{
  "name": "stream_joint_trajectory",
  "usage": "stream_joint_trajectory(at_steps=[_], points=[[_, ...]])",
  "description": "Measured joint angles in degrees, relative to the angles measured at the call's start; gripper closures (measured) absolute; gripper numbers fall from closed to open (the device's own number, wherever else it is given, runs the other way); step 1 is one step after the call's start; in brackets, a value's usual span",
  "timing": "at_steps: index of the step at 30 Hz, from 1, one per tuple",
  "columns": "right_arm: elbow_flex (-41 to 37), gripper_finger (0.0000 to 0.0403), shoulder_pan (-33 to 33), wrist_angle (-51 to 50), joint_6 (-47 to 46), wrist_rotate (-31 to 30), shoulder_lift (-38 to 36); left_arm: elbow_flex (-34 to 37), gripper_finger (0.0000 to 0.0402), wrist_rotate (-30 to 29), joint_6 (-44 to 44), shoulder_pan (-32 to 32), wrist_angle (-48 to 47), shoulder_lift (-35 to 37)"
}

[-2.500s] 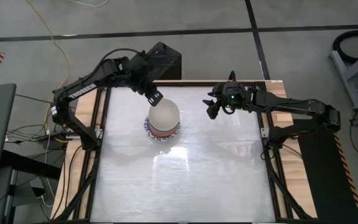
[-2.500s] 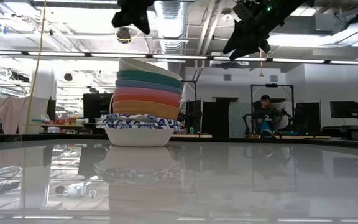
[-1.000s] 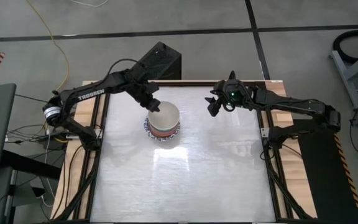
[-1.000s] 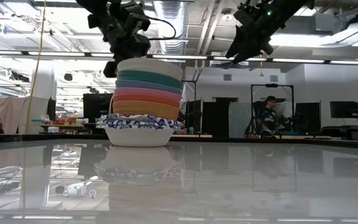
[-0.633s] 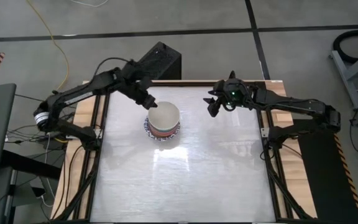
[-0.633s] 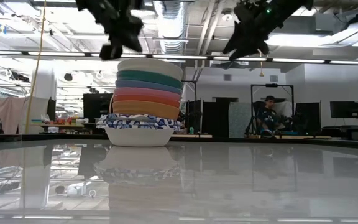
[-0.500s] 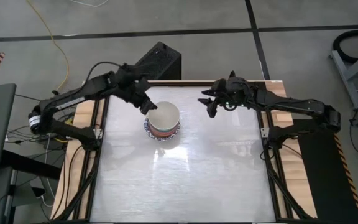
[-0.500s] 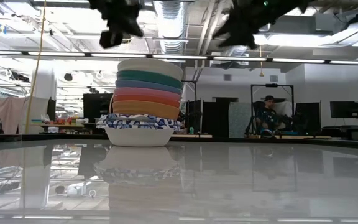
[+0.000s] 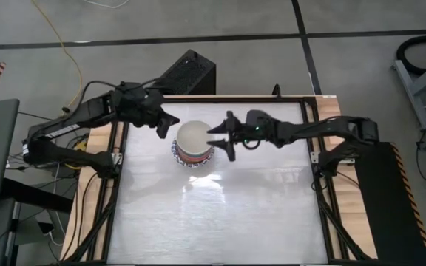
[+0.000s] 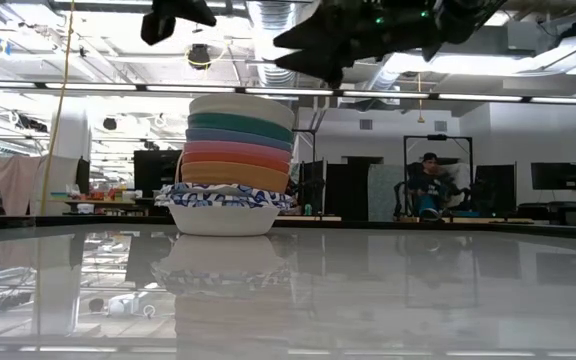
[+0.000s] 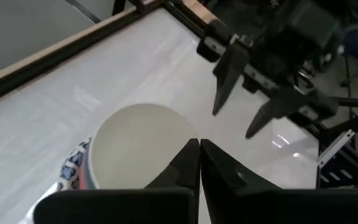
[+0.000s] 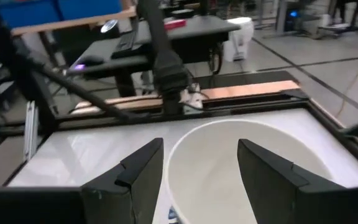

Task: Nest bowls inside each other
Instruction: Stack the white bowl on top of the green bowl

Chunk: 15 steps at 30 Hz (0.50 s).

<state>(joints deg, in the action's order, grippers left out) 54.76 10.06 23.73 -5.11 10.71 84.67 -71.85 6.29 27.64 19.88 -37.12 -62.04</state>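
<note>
The bowls stand nested in one stack on the tabletop, cream bowl topmost. Our right tool hangs open just beside the stack's rim; our left tool, closed and empty, waits on the stack's other side. We should lower gently, centred, pressing evenly so the stack settles without tipping.

Glossy white table, black box behind it, seated person in background
</note>
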Motion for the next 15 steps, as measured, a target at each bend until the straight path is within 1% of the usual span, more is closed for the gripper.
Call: stream_joint_trajectory(at_steps=[3,7,15], points=[[0.0,0.0175,-1.21,1.48,2.14,-0.06,2.29,0.0,0.0401,-1.48,0.2,0.0,-0.8,1.4],[0.01,0.0175,-1.61,2.72,2.78,-0.47,5.29,0.0,0.0401,-3.31,0.74,0.0,-1.28,2.85],[0.0,0.0175,-1.34,4.47,2.78,-1.03,10.0,0.04,0.0401,-3.48,0.86,0.0,-3.42,3.73]])
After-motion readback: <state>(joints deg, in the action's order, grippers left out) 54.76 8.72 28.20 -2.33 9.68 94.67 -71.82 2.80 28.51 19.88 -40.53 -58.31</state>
